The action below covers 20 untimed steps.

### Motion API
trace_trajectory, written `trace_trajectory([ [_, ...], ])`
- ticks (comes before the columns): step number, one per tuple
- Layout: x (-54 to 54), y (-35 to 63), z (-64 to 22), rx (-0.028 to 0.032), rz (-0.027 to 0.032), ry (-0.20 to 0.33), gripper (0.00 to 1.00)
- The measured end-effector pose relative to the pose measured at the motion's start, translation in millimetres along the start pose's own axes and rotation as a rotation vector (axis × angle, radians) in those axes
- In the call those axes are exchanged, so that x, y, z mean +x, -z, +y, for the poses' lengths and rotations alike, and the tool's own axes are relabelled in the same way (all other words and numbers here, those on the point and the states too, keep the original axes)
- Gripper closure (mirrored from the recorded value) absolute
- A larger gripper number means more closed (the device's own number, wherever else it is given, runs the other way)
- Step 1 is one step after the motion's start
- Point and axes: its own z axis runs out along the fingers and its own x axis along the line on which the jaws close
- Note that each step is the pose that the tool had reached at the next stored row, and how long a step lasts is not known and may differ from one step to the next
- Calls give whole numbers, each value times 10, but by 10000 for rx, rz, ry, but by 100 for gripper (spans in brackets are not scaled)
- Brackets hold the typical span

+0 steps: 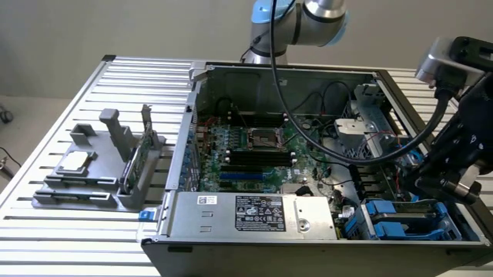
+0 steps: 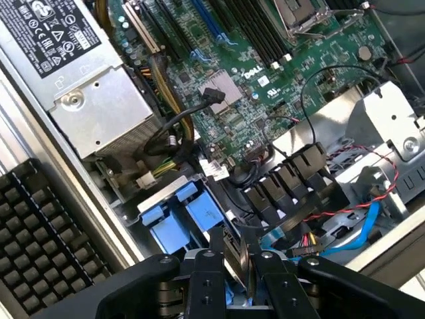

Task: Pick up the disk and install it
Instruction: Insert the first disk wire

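My gripper hangs over the drive bay in the front corner of the open computer case, at the exterior view's right. Its two black fingers stand close together, shut on the thin edge of the disk. Only a strip of the disk's blue rail and a sliver of metal show between them; the rest is hidden under the gripper. Blue plastic rails of the bay lie just beside the fingers. In the exterior view the gripper sits right above the bay's blue parts.
A silver power supply fills the case's front, with the green motherboard behind it. Red, black and blue cables run close to the bay. A grey holder with a small silver chip and a green card stands on the slatted table, at the exterior view's left.
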Motion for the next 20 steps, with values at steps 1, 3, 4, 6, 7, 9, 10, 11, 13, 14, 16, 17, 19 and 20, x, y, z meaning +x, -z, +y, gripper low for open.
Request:
trace_trajectory([
  [1, 0, -1, 0, 17, -18, -178, 75],
  [3, 0, -3, 0, 52, -56, -544, 75],
  [4, 0, -4, -1, 70, -74, -723, 75],
  [6, 1, -6, -1, 105, -111, -1085, 75],
  [7, 1, -8, -1, 122, -129, -1263, 75],
  [9, 1, -9, -1, 158, -164, -1619, 75],
  [10, 1, -11, -1, 176, -183, -1807, 75],
  [11, 1, -12, -1, 194, -201, -1987, 75],
  [13, 1, -14, -1, 230, -236, -2342, 75],
  [14, 1, -15, -1, 247, -254, -2520, 75],
  [16, 1, -17, -2, 282, -290, -2876, 75],
  [17, 2, -19, -2, 300, -309, -3065, 75],
  [19, 2, -20, -2, 336, -344, -3421, 75],
  [20, 2, -22, -2, 355, -363, -3611, 75],
])
